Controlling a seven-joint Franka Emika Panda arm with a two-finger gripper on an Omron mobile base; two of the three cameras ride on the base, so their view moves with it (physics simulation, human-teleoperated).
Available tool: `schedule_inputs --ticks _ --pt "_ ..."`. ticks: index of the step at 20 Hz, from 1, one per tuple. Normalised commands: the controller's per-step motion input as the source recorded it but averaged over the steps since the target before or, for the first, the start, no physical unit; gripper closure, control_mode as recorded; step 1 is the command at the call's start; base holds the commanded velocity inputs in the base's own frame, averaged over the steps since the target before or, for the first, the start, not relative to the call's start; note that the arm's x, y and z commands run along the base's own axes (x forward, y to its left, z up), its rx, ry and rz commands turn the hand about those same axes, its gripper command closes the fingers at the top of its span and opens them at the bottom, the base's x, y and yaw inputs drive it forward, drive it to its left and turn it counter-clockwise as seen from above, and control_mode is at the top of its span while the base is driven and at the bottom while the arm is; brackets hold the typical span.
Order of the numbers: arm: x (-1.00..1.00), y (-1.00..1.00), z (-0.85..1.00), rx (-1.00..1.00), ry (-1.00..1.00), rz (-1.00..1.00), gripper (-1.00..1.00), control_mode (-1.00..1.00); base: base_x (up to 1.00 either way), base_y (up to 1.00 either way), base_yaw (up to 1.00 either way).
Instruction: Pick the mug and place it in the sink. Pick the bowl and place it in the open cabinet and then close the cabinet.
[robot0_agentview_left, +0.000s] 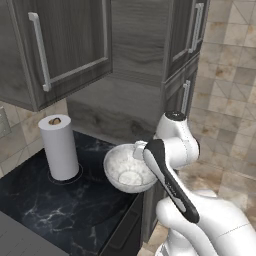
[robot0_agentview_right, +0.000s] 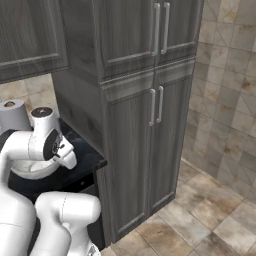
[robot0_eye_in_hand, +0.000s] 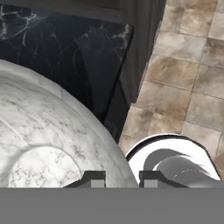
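Note:
The bowl (robot0_agentview_left: 125, 170), wide and whitish with a grey-speckled inside, hangs just over the right end of the black marble counter (robot0_agentview_left: 55, 210). My gripper (robot0_agentview_left: 138, 148) is shut on its right rim. In the hand view the rim of the bowl (robot0_eye_in_hand: 52, 135) runs between the two fingertips of the gripper (robot0_eye_in_hand: 122, 179). From the right base view the bowl (robot0_agentview_right: 30, 171) sits under the hand (robot0_agentview_right: 56, 146). The cabinet (robot0_agentview_left: 65, 45) with a silver bar handle hangs above the counter; I cannot tell whether its door is open. The mug and the sink are out of view.
A paper towel roll (robot0_agentview_left: 59, 147) stands upright on the counter to the left of the bowl. A tall dark wood pantry unit (robot0_agentview_right: 145, 125) rises right beside the counter's end. Tiled floor (robot0_agentview_right: 210, 215) lies to the right.

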Motion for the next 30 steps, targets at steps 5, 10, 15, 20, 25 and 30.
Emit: schedule_inputs --ticks 5,10,15,20,25,30 --pt "-0.09 -0.01 0.40 0.00 0.00 -0.22 1.00 -1.00 0.00 0.00 0.00" --pt "0.00 0.00 0.45 0.00 0.11 -0.21 1.00 -1.00 0.00 0.00 0.00" --pt "0.00 0.00 0.45 0.00 0.14 -0.16 1.00 -1.00 0.00 0.00 0.00" --pt "-0.04 0.00 0.45 0.02 0.18 -0.09 1.00 -1.00 0.00 0.00 0.00" --pt "-0.20 0.00 0.25 0.00 0.02 -0.13 1.00 -1.00 0.00 0.00 0.00" --pt "-0.22 0.00 0.14 0.00 0.00 -0.16 1.00 -1.00 0.00 0.00 0.00"
